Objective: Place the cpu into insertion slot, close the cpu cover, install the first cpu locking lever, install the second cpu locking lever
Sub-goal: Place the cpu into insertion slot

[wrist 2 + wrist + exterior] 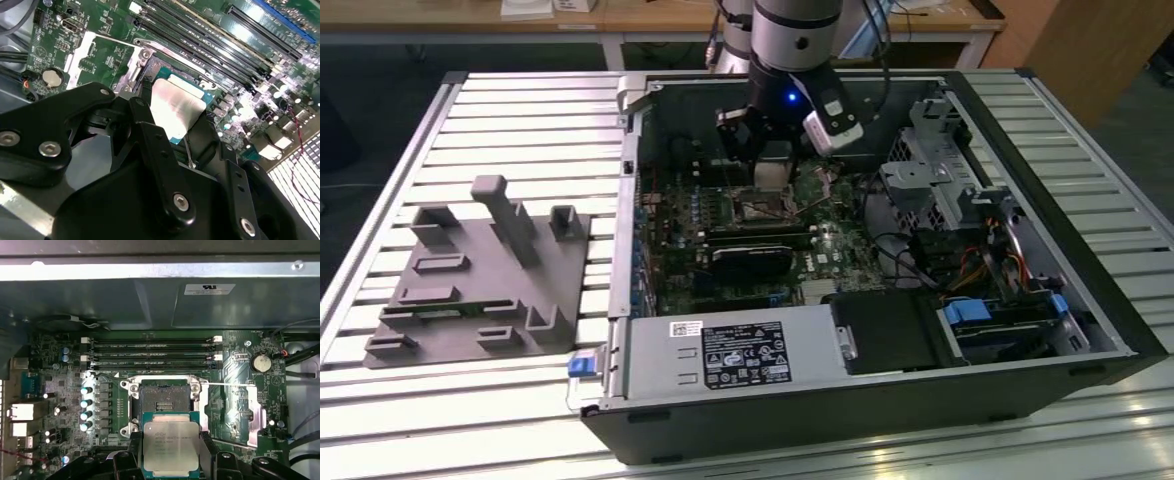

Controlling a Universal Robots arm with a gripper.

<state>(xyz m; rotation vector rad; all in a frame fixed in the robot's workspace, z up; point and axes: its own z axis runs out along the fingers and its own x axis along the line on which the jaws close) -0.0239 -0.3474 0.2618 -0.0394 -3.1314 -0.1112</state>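
My gripper (171,452) is shut on the cpu (171,446), a flat square chip with a pale metal face, held by its two opposite edges between black fingers (207,447). The chip hovers just short of the insertion slot (165,399), a square socket with a dark centre and a shiny rim on the green motherboard (235,405). In the second wrist view the cpu (175,107) hangs tilted over the slot (172,75). The cpu cover (258,416) is swung open and lies beside the socket; it is also the silvery frame (75,57). A thin lever wire (227,384) stands raised. In the exterior view the gripper (770,175) is inside the case above the socket (761,207).
Long black memory slots (150,352) run just beyond the socket. A coin battery (261,361) sits near the cover. The open case (1067,250) holds a drive cage (947,170) and a power supply (734,352). A grey fixture block (480,270) stands at the exterior view's left.
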